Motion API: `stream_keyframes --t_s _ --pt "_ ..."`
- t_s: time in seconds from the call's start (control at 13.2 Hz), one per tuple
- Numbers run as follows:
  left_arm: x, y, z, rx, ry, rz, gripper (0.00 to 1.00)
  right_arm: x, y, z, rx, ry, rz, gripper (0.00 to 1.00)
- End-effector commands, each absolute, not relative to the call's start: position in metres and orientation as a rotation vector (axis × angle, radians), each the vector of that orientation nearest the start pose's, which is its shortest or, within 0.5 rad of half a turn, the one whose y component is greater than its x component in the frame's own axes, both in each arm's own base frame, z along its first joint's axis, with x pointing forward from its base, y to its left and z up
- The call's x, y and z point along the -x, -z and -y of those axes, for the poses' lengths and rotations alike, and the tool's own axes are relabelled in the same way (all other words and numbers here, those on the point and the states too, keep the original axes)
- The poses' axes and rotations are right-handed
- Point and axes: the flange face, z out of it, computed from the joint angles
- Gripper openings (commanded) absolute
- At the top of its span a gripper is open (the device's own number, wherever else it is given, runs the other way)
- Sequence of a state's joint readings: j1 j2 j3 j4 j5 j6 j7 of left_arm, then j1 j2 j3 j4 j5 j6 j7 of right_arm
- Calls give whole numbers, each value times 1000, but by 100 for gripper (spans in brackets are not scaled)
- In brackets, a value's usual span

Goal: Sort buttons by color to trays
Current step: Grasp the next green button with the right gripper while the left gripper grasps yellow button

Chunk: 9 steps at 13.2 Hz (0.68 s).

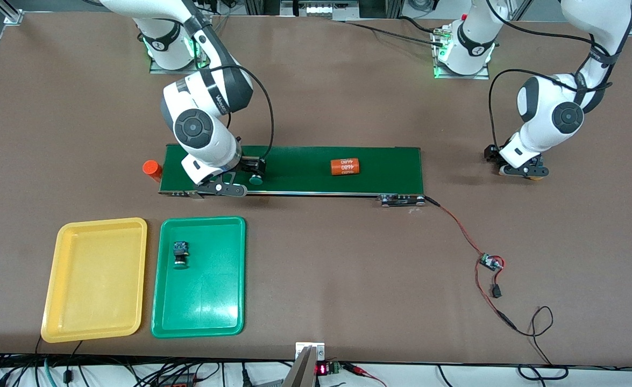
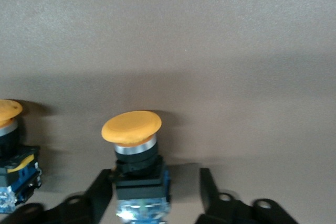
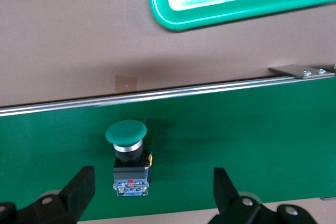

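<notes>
Left claw [image 2: 152,198], fingers half-closed, straddles an orange-capped button [image 2: 134,153] on the bench [image 1: 348,80]; right claw [image 3: 152,198], released, straddles a green-capped button [image 3: 128,156] on the conveyor belt [image 1: 294,161].

Left arm: white, bent sharply at the elbow, wrist dropped low toward its own end of the brown table. Left gripper [image 1: 525,171] sits just above the tabletop; in the left wrist view its black fingers [image 2: 100,195] stand apart, partly closed in.

Right arm: white, folded forward and down. Right gripper [image 1: 224,188] hangs low over the near edge of the dark green conveyor belt, black fingers [image 3: 79,190] spread wide, holding nothing.
</notes>
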State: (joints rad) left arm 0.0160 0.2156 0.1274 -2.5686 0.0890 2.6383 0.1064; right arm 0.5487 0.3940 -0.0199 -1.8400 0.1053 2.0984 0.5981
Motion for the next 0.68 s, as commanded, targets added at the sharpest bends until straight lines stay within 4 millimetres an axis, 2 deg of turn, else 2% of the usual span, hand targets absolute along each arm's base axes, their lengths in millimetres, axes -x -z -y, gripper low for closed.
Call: stream_keyframes --t_s 0.0,0.23,0.45,0.6 --pt "-428 -177 -67 3091 -218 -62 38 -520 -293 -328 3124 -235 -225 100" --pt "-431 -183 -69 3092 -214 -54 25 -518 -282 -327 3127 -235 -225 100" --pt "-447 -215 -72 3090 -240 -42 23 -517 -263 -326 3144 -260 -211 100" --pt "-468 -238 -65 3084 -315 -64 23 -514 -249 -322 3151 -257 -204 100"
